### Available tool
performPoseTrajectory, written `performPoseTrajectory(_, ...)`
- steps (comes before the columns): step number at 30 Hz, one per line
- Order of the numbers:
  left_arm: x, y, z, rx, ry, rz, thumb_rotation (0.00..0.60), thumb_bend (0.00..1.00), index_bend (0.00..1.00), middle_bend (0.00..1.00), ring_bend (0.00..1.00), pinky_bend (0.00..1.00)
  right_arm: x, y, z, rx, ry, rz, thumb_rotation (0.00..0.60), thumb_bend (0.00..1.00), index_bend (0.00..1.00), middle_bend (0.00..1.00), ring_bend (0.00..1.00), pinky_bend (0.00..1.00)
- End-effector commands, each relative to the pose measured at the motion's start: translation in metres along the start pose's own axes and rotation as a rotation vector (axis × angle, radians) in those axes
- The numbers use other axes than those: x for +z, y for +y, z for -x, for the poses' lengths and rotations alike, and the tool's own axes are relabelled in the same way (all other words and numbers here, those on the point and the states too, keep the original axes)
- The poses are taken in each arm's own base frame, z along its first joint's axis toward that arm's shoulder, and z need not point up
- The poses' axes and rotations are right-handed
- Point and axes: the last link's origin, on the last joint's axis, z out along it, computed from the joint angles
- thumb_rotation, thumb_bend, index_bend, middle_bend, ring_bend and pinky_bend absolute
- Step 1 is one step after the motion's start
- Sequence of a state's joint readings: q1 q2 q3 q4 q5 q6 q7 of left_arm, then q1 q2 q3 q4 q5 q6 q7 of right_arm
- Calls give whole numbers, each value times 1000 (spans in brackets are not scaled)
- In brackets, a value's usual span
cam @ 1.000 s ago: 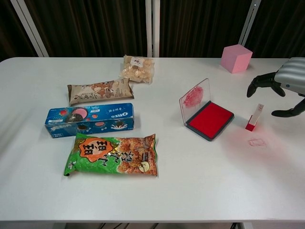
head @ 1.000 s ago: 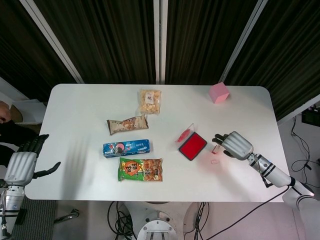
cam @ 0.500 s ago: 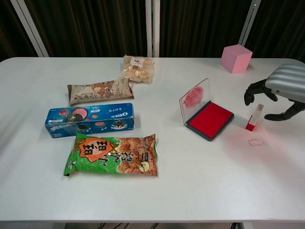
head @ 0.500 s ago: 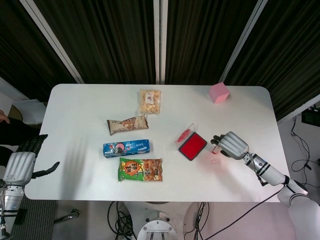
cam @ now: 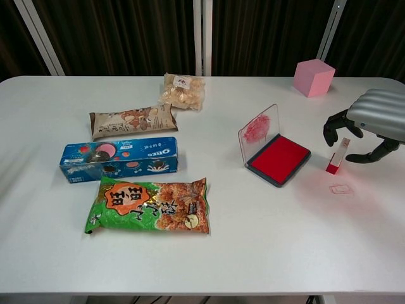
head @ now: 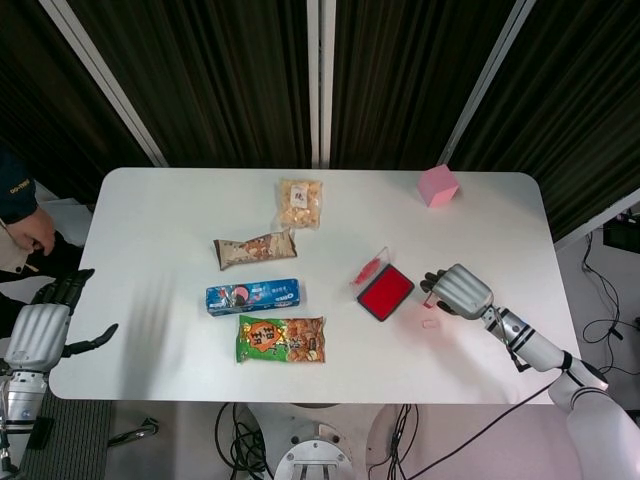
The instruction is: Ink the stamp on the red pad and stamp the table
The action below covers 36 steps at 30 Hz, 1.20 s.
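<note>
The white tabletop (cam: 209, 253) carries everything, and the red pad (cam: 279, 159) serves as the marker for places. The pad lies open, its clear lid (cam: 259, 132) standing up along the pad's left edge with a red smear on it. It looks flat and stiff and should sit firm under a downward press.

The right hand (cam: 370, 120) hovers just to the right of the pad, fingers (cam: 334, 124) curved and apart on either side of the stamp (cam: 337, 156). Neither view shows any finger touching it, so the hand is unclenched and grasping nothing. The left hand (head: 40, 330) hangs far to the left of the pad, off the tabletop's edge, fingers spread and empty.

The stamp stands upright on the tabletop just right of the pad: a slim clear stick with a red foot. It is likely very light, hard and smooth, so it could tip or slip at a nudge. A pinch on the clear shaft, above the inked foot, looks safest.

Nearer the camera than the stamp lies a faint rectangular mark (cam: 342, 189).
</note>
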State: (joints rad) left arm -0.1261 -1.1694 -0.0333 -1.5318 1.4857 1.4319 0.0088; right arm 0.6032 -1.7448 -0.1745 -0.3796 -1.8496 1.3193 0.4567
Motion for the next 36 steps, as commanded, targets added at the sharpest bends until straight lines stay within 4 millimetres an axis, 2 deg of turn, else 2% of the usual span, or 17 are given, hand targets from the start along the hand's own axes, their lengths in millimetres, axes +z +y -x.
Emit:
performPoseTrajectory(1,0,0,0,0,0,-1,221,167,90,118,118,207,0,0,0,-1,3,1,600,191,495,454,611,819)
performPoseTrajectory(17,-1,-2,0,-3,-5,-5,221,166,90,118,118,207,3,0,2,-10,-4,15,600,203,549,500,638,819)
performPoseTrajectory(27,-1,-3,1,-6,-8,-6,221,166,90,118,118,207,4,0,4,-5,-7,23,600,291,630,561,661,819)
performPoseTrajectory(36,-1,-4,1,-10,-3,-8,222,167,90,118,118,207,2,3,-9,-3,42,9,600,317,647,574,660,819)
